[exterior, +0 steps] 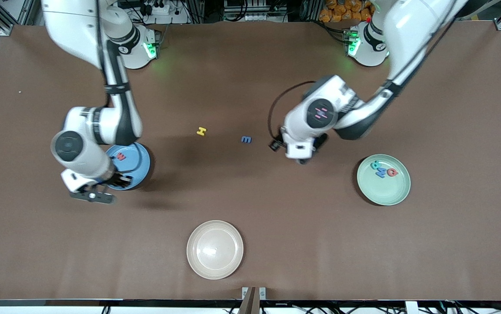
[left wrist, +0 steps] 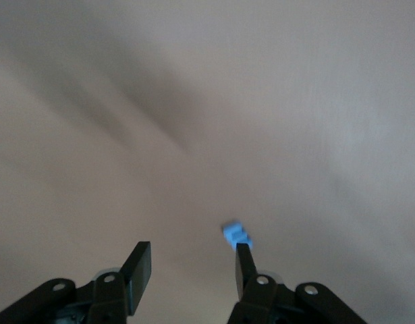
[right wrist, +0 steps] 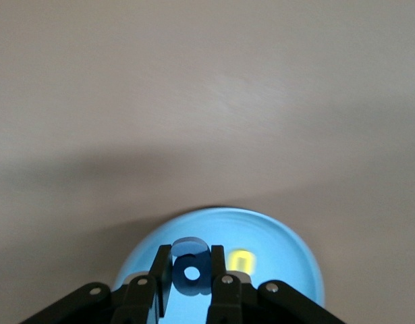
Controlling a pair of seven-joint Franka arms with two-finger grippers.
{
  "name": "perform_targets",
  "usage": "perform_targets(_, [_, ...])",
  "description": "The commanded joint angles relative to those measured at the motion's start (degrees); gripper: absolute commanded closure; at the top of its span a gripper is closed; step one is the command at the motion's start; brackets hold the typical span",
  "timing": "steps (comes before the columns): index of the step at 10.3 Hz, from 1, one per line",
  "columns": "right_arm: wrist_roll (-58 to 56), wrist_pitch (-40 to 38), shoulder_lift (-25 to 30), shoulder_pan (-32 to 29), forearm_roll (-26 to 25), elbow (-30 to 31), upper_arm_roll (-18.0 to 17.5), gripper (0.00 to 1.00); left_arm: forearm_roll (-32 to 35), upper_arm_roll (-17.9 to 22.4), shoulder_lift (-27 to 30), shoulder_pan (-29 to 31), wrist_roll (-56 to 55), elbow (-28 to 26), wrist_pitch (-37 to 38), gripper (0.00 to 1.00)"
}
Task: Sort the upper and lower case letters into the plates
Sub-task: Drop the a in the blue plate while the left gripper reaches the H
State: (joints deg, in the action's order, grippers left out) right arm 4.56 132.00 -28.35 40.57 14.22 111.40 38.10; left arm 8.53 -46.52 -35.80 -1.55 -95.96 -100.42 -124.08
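Two Franka arms work over a brown table (exterior: 250, 209) scattered with toy letters. The right tool (right wrist: 191, 278) hangs over the blue plate (exterior: 139, 168) at the right arm's end of the table, its fingers (right wrist: 161, 270) narrowed on a dark blue letter (right wrist: 191, 268); a yellow letter in the plate (right wrist: 241, 260) shows just beside it in the right wrist view, and a red letter (exterior: 120, 156) lies in the same plate. The left tool (left wrist: 194, 264) hovers over bare table near mid-table, fingers (left wrist: 141, 263) apart and holding nothing, with a blue letter m (exterior: 246, 139) lying just beside one fingertip. A yellow letter H (exterior: 201, 131) lies on the table between the blue m and the blue plate. The mint green plate (exterior: 396, 196), toward the left arm's end, holds three letters (exterior: 383, 170), teal, blue and red, close together. A cream plate (exterior: 214, 249) sits nearest the front camera.
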Motion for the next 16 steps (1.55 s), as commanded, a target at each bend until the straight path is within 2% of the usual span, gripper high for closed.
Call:
perform_targets(1, [-1.6,0.7,2.3,-1.4,0.1,3.9,-1.3,1.00,-1.2,0.6,-0.8,-5.6,-4.8,4.5,-0.1,0.41])
perform_targets(2, [-1.6,0.6,2.2,-1.4,0.2,4.9,-1.3,0.99,-1.1,0.6,-1.0,-7.7,-7.9,5.8,-0.1,0.41])
perform_targets(3, [-1.3,0.4,2.2,-1.4,0.6,5.1,-1.3,0.18,-1.1,0.6,-1.4,-11.0,-11.4,8.4,-0.1,0.41])
perform_targets(4, [-1.7,-1.4,2.3,-1.5,0.7,4.9,-1.3,0.00,-1.1,0.7,-1.4,-13.5,-15.5,9.7,-0.1,0.41])
perform_targets(6, [-1.7,-2.6,2.3,-1.5,0.8,4.5,-1.3,0.00,-0.8,1.3,-1.5,-17.2,-24.9,11.4,-0.1,0.41])
perform_targets(7, [-1.7,-2.6,2.4,-2.0,0.9,4.5,-1.3,0.00,-0.3,4.0,-1.5,-20.7,-28.5,11.3,-0.2,0.41])
perform_targets(10, [-3.6,-2.6,2.5,-3.3,0.8,4.0,-1.3,0.00,-0.9,17.8,-2.7,-35.9,-35.1,13.1,-4.4,0.41])
perform_targets(11, [-4.6,-2.4,2.4,-3.7,0.9,3.9,-1.3,0.00,-1.1,19.6,-3.5,-38.1,-36.4,13.3,-6.4,0.42])
perform_targets(14, [-7.0,-2.3,2.2,-4.4,0.8,4.0,-1.3,0.00,-1.1,22.0,-12.2,-41.7,-37.9,20.4,-11.5,0.42])
perform_targets(16, [-8.8,-2.2,2.1,-5.2,0.8,3.9,-1.2,0.00,-1.1,27.8,-16.5,-46.2,-41.0,25.6,-18.4,0.42])
